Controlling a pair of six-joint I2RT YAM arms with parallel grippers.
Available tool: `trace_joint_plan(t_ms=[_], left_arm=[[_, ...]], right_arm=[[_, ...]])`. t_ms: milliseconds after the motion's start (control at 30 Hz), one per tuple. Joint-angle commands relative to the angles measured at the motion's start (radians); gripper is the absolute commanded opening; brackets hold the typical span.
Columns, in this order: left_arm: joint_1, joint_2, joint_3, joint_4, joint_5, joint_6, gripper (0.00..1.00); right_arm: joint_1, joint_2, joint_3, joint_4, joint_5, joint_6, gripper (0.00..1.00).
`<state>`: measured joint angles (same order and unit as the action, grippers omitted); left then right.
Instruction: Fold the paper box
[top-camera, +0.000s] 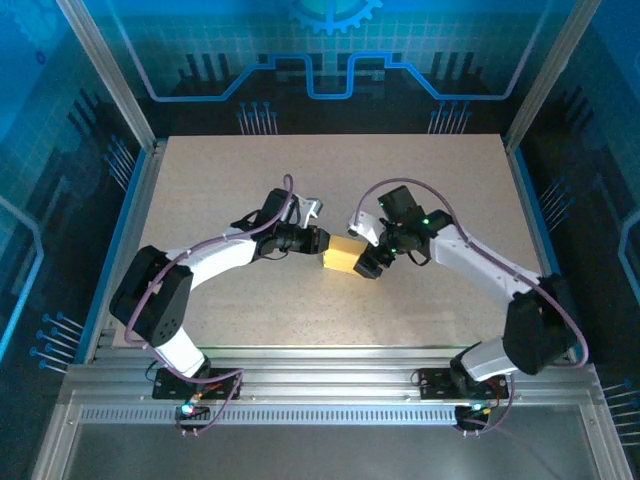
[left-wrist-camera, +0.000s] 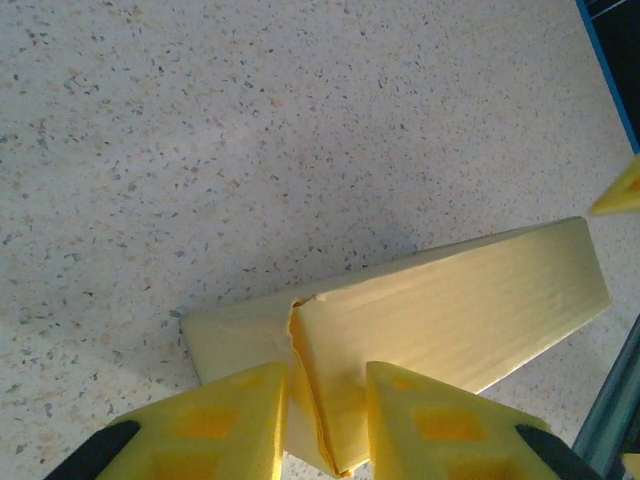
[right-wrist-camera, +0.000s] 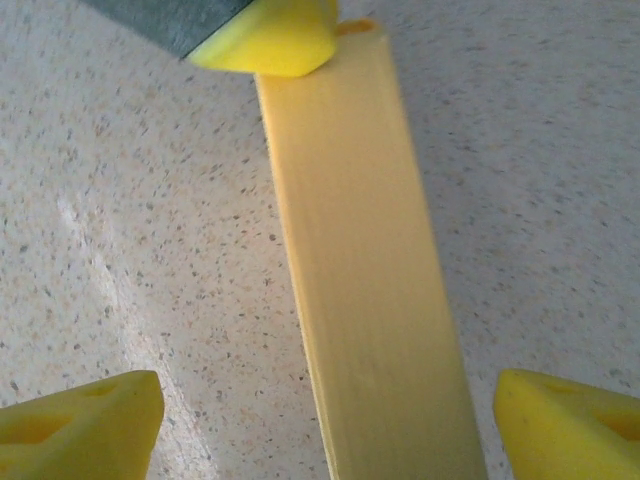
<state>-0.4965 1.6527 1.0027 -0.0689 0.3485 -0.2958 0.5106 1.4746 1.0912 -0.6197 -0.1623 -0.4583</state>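
The desk (top-camera: 250, 170) is a pale, speckled slab, bare apart from the box (top-camera: 343, 255). Blue-lit walls (top-camera: 60, 150) with a circuit pattern close it in on three sides, and grey metal posts stand at the far corners. A ribbed metal rail (top-camera: 330, 385) runs along the near edge and carries both arm bases.

The left arm rises from the near-left part of the rail. It bends at the elbow near the left edge and stretches right towards the middle of the desk. The right arm mirrors it, with its elbow near the right edge and its forearm reaching left and up to the same spot.

The box lies at the middle of the desk, a long closed yellow block between the two claws.

The left claw (top-camera: 318, 243) is narrow. In the left wrist view its yellow fingers (left-wrist-camera: 220, 420) pinch the box's near end, one on each side of a creased seam.

The right claw (top-camera: 370, 262) is wide. In the right wrist view its fingers (right-wrist-camera: 80, 420) stand well apart on either side of the box, and neither touches it. One finger of the left claw meets the box's far end at the top of that view.
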Motion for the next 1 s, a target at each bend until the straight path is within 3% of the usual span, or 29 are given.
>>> trace_joint_plan(t_ms=[0, 167, 300, 533, 700, 967], left_arm=[[0.002, 0.033, 0.008, -0.137, -0.009, 0.056, 0.27], [0.001, 0.033, 0.016, -0.142, -0.005, 0.063, 0.27], [0.0, 0.036, 0.036, -0.168, -0.006, 0.078, 0.28], [0.001, 0.039, 0.045, -0.17, -0.008, 0.086, 0.28], [0.001, 0.042, 0.047, -0.17, -0.003, 0.089, 0.28], [0.001, 0.05, 0.048, -0.17, -0.005, 0.098, 0.28]], right_arm=[[0.006, 0.034, 0.042, -0.055, -0.055, -0.13, 0.83], [-0.028, 0.097, 0.081, -0.092, -0.138, -0.225, 0.78], [-0.04, 0.144, 0.105, -0.097, -0.147, -0.269, 0.7], [-0.047, 0.232, 0.158, -0.136, -0.129, -0.3, 0.67], [-0.052, 0.197, 0.15, -0.097, -0.106, -0.295, 0.8], [-0.079, 0.126, 0.141, 0.014, -0.08, -0.289, 0.84]])
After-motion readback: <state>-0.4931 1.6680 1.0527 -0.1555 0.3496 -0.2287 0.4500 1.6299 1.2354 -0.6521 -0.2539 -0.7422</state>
